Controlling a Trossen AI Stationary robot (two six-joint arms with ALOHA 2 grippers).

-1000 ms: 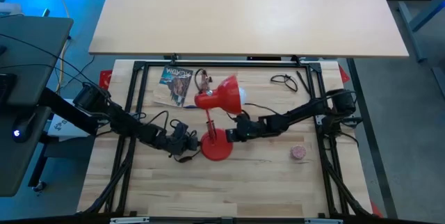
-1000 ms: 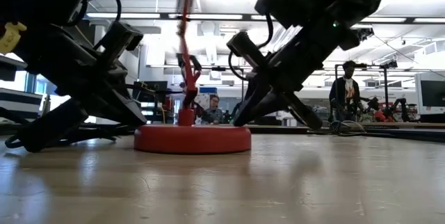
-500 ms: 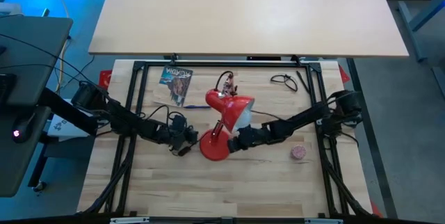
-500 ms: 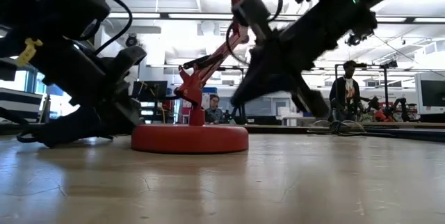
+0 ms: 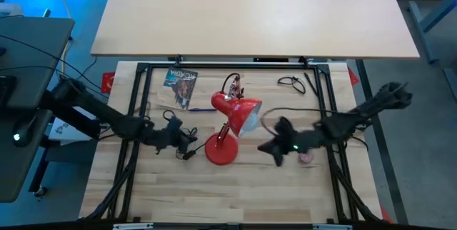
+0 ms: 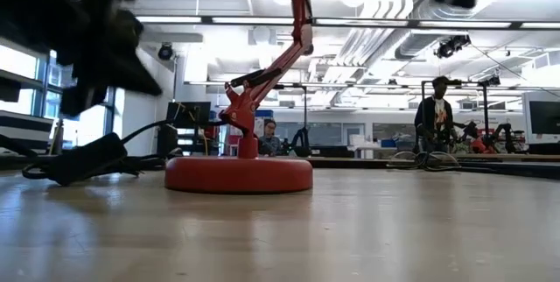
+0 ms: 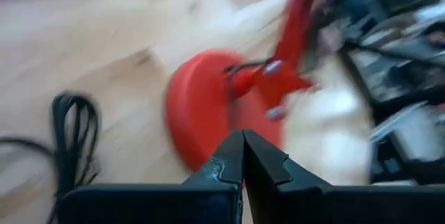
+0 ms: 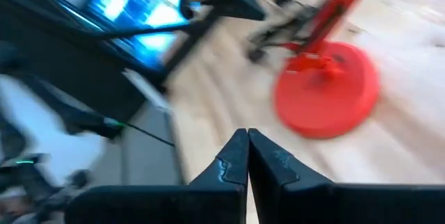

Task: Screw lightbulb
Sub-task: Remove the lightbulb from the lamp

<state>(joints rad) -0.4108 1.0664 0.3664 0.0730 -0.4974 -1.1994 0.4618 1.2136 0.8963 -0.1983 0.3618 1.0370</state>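
The red desk lamp stands on its round base (image 5: 220,150) mid-table, its arm leaning over and its shade (image 5: 243,112) facing the right edge. White shows in the shade's mouth (image 5: 251,121); I cannot tell the lightbulb apart from the lining. My left gripper (image 5: 190,141) is shut and hangs just left of the base, pointing at it (image 7: 243,135). My right gripper (image 5: 263,148) is also shut. It hovers to the right of the base, clear of it (image 8: 248,133).
A small pink ball (image 5: 305,157) lies under my right arm. A printed packet (image 5: 180,86) and a black wire loop (image 5: 293,82) lie near the far edge. The lamp's black cord (image 6: 79,159) trails left of the base. A person (image 6: 435,111) stands in the room behind.
The lamp's arm has tipped from upright to leaning, and its shade has swung toward the right and near side while the base stayed put. Both shut grippers have then risen off the table and drawn back from the base, left toward the left edge, right farther toward the right edge.
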